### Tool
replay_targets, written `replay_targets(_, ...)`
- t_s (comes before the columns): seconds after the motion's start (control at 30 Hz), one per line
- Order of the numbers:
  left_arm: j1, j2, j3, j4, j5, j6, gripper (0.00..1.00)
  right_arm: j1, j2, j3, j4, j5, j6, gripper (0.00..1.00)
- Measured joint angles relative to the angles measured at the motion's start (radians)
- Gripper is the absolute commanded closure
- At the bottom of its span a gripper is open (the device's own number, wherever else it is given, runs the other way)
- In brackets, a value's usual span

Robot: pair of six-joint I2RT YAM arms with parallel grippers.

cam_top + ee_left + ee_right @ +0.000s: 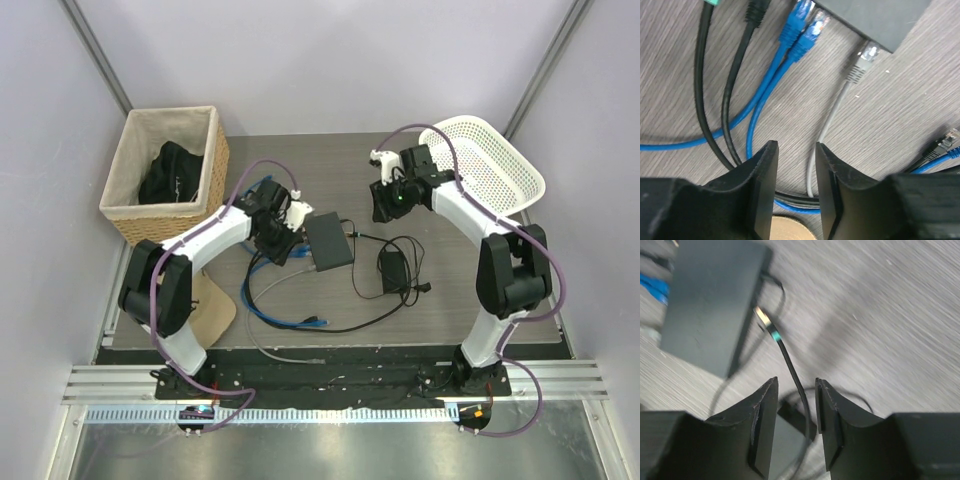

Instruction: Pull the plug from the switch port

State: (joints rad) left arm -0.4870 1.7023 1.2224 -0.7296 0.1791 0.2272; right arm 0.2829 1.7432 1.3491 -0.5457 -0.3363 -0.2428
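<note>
Seemingly, plug (pixel 762 317) lies loose beside switch (pixel 710 300) (blurred); left pincer (pixel 796 150), right pincer (pixel 796 385) apart.

Pale lilac walls (pixel 330 60) enclose a grey wood-grain table (pixel 320 165) — even light, brushed metal (pixel 330 450) along the near edge.

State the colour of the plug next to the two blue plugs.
Grey plug; best in left wrist view.
</note>
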Motion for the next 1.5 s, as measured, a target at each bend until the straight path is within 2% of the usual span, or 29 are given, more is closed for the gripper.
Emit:
replay_targets(0.23,0.046,0.003,0.038,0.003,0.013,-0.064,0.58,0.024,0.146,0.119,0.057,-0.079,0.146,0.6)
replay_targets(0.33,0.059,0.013,0.087,0.003,0.019,-0.097,0.6,0.035,0.18,0.138,0.065,-0.116,0.182,0.65)
replay_targets(0.47,0.077,0.049,0.147,0.002,0.026,-0.131,0.61,0.052,0.172,0.091,0.086,-0.122,0.208,0.8)
replay_targets(0.57,0.096,0.07,0.166,0.002,0.036,-0.15,0.61,0.066,0.144,-0.015,0.094,-0.114,0.219,0.89)
replay_targets(0.83,0.131,0.072,0.154,0.013,0.068,-0.198,0.62,0.1,0.142,-0.057,0.062,-0.094,0.163,0.95)
replay_targets(1.0,0.131,0.072,0.127,0.016,0.085,-0.204,0.62,0.194,0.18,-0.051,0.038,-0.09,0.072,0.99)
replay_targets(1.17,0.129,0.068,0.076,0.035,0.084,-0.212,0.62,0.286,0.27,0.039,-0.058,-0.109,0.0,0.99)
replay_targets(1.3,0.129,0.064,0.053,0.037,0.082,-0.216,0.62,0.286,0.277,0.075,-0.082,-0.109,-0.01,0.98)
replay_targets(1.4,0.129,0.06,0.053,0.042,0.09,-0.216,0.63,0.237,0.277,0.119,-0.118,-0.151,-0.015,0.86)
replay_targets(1.43,0.129,0.06,0.053,0.044,0.099,-0.217,0.63,0.21,0.277,0.142,-0.131,-0.187,-0.013,0.74)
replay_targets(1.5,0.124,0.06,0.055,0.049,0.12,-0.218,0.64,0.152,0.272,0.184,-0.137,-0.249,0.008,0.65)
